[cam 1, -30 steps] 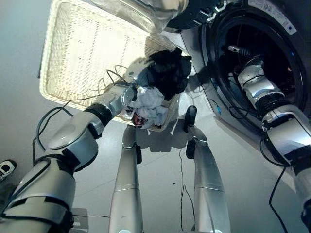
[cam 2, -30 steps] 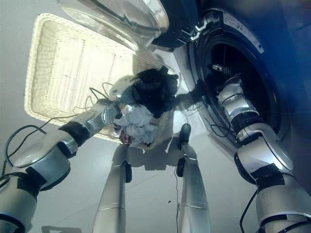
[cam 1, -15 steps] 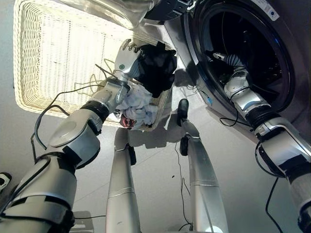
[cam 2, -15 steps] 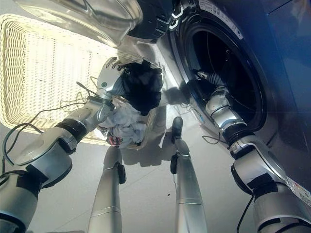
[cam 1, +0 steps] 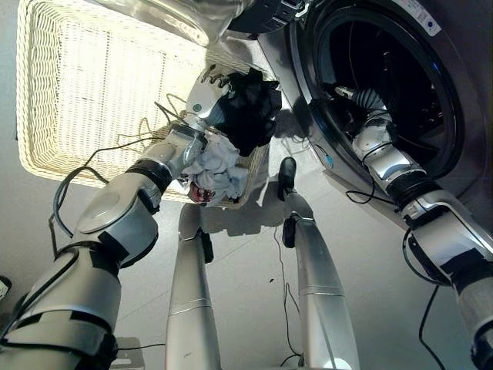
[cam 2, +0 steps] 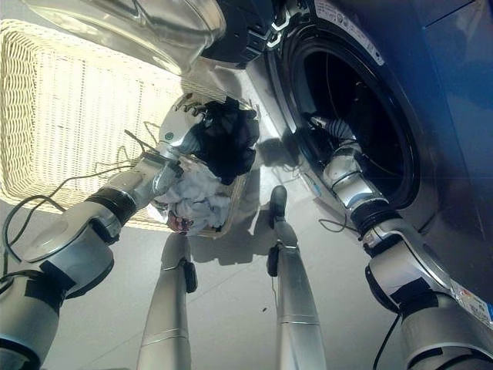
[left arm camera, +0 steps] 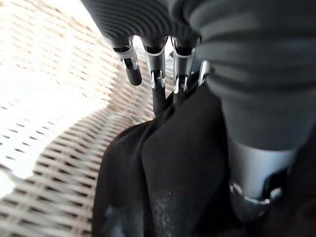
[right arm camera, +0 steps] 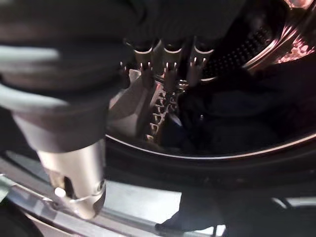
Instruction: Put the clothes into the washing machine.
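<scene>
The floor (cam 1: 370, 254) is a smooth, pale grey surface, glossy enough to catch soft reflections and dark shadows. Bright light falls from one side, glaring hard off a wide open basket of pale woven wicker (cam 1: 92, 92) that stands on it, its raised rim running along the near edge. Faint straight seams cross the floor, dividing it into large slabs. A few small dark specks (cam 1: 270, 280) dot it. On the other side, a dark bluish-grey wall or cabinet face (cam 2: 454, 116) rises in shade.
</scene>
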Controlling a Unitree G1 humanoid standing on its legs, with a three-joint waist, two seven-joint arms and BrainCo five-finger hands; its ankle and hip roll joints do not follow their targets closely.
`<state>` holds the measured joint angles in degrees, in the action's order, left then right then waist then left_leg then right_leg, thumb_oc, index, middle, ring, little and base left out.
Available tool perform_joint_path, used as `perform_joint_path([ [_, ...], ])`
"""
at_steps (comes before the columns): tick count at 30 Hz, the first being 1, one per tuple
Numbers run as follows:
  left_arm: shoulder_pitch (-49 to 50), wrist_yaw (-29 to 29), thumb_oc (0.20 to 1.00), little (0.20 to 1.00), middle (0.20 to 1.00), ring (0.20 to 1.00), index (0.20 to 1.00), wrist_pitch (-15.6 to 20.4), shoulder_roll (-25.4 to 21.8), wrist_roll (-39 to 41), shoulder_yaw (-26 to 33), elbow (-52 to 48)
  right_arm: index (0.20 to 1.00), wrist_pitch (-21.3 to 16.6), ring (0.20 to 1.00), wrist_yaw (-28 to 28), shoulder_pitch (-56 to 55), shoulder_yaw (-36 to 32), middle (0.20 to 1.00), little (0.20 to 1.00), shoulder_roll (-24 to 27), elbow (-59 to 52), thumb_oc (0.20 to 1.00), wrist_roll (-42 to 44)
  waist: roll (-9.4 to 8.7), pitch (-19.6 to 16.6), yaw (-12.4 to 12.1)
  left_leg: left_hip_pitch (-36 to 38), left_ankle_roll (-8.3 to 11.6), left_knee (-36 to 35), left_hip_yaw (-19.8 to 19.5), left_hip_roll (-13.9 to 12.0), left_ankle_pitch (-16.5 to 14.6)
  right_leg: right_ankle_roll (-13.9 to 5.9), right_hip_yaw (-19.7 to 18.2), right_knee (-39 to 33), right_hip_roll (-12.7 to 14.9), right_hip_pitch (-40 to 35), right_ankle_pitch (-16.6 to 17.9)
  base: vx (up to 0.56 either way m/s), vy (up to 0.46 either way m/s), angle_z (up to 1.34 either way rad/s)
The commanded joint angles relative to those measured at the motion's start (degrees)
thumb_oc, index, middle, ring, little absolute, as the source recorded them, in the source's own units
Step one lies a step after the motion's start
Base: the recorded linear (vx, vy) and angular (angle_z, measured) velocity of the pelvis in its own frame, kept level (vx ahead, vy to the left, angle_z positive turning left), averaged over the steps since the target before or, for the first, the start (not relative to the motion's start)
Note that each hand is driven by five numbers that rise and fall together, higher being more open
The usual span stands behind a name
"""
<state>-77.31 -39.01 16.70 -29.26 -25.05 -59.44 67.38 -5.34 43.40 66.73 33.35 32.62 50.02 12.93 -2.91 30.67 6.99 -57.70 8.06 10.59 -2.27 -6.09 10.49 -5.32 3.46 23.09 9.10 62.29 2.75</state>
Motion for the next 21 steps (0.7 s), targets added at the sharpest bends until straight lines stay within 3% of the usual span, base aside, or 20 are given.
perform_joint_path([
  [1, -1.45, 2.97, 1.0, 1.0, 1.0, 1.0, 1.0, 4.08, 5.25, 0.44, 1.92, 0.7, 1.0, -1.34, 1.0, 2.55, 0.05, -3.42, 1.0, 1.0, -0.63, -0.95, 1.0, -1.43, -2.61, -0.87, -0.47, -0.17, -2.91, 4.79, 2.01, 1.04, -5.99, -2.06, 0.18, -7.42, -3.45, -3.31, 5.6, 0.0, 0.0, 0.0],
  [5, -0.12, -3.41, 1.0, 1.0, 1.0, 1.0, 1.0, 1.95, 5.43, 1.82, 2.96, 0.42, 1.0, -1.29, 1.0, 2.8, -0.16, -3.59, 1.0, 1.0, -0.62, -1.45, 1.0, -1.42, -2.74, -0.87, -0.6, -0.13, -3.01, 4.92, 1.89, 1.13, -6.05, -2.05, 0.26, -7.63, -3.43, -3.51, 5.71, 0.0, 0.0, 0.0],
  [11, 3.89, -13.69, 1.0, 1.0, 1.0, 1.0, 1.0, 4.48, 5.2, 5.0, 9.49, -0.88, 1.0, -1.82, 1.0, 4.22, -2.94, -5.09, 1.0, 1.0, -0.81, -3.23, 1.0, -1.58, -3.08, -0.87, -1.44, -0.5, -3.13, 5.13, 1.04, 1.55, -6.16, -2.05, 0.72, -7.73, -3.42, -3.54, 5.8, 0.0, -0.054, 0.0],
  [16, 10.0, -22.45, 1.0, 1.0, 1.0, 1.0, 1.0, 5.96, 4.66, 4.75, 18.76, -5.13, 1.0, -0.83, 1.0, 6.14, -6.97, -7.41, 1.0, 1.0, -0.76, -7.44, 1.0, -1.48, -3.73, -0.87, -2.61, -0.58, -3.26, 5.33, -0.04, 1.92, -6.34, -2.08, 1.89, -7.59, -3.25, -3.95, 5.79, -0.01, -0.091, 0.01],
  [21, 13.19, -24.36, 1.0, 1.0, 1.0, 1.0, 1.0, 5.55, 4.29, 2.72, 22.23, -8.83, 1.0, 0.14, 1.0, 6.41, -8.86, -9.1, 1.0, 1.0, -0.12, -10.11, 1.0, -1.15, -4.01, -0.87, -3.19, -0.74, -3.43, 5.68, -0.84, 2.38, -6.61, -2.13, 2.43, -7.29, -3.21, -3.99, 5.93, 0.0, -0.065, 0.0],
])
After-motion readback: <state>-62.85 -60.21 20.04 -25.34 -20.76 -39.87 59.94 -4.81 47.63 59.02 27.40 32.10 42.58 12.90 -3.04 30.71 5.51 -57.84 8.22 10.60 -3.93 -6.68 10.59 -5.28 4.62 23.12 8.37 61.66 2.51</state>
